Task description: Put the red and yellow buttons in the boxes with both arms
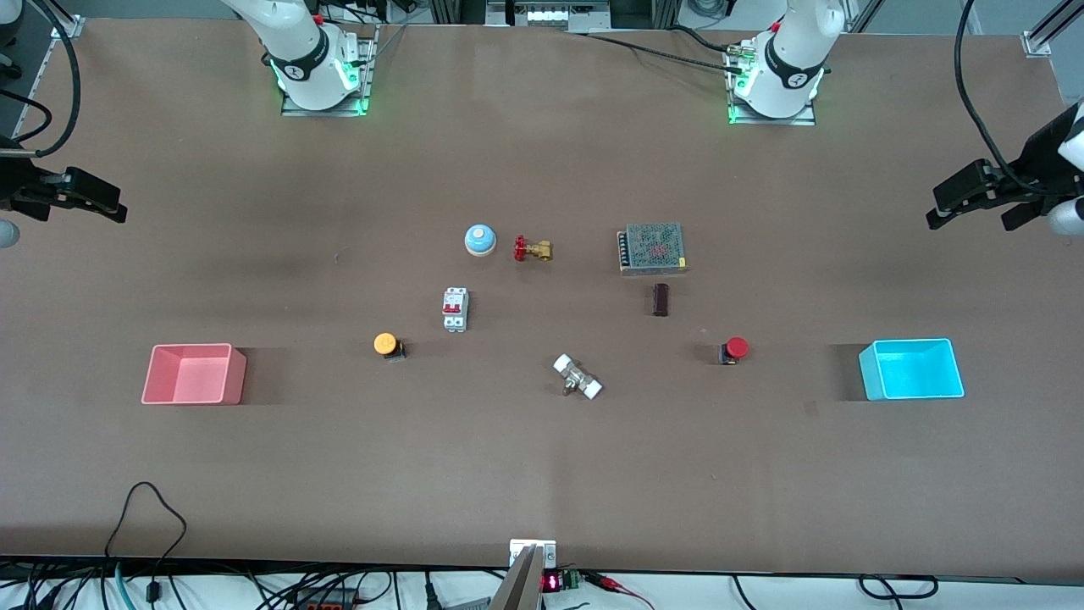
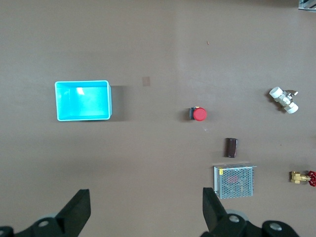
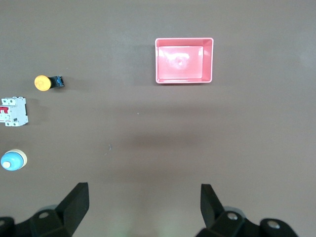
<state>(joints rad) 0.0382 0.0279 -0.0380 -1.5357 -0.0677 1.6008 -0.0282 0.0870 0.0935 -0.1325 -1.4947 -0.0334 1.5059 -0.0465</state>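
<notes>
- Front view: red button (image 1: 734,348) lies toward the left arm's end, near the cyan box (image 1: 912,369) — left gripper (image 1: 982,202) spread wide, empty.
- Yellow button (image 1: 387,344) lies nearer the pink box (image 1: 193,374) — probably the right gripper's (image 1: 72,196) pick; its fingers (image 3: 74,205) are apart.

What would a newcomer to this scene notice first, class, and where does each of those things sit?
The two bright boxes stand out: the pink-red box at the right arm's end of the table and the cyan box at the left arm's end, both empty. Between them lie the yellow button and the red button, among a cluster of small parts. The left gripper and right gripper hang open over the table's ends.
</notes>
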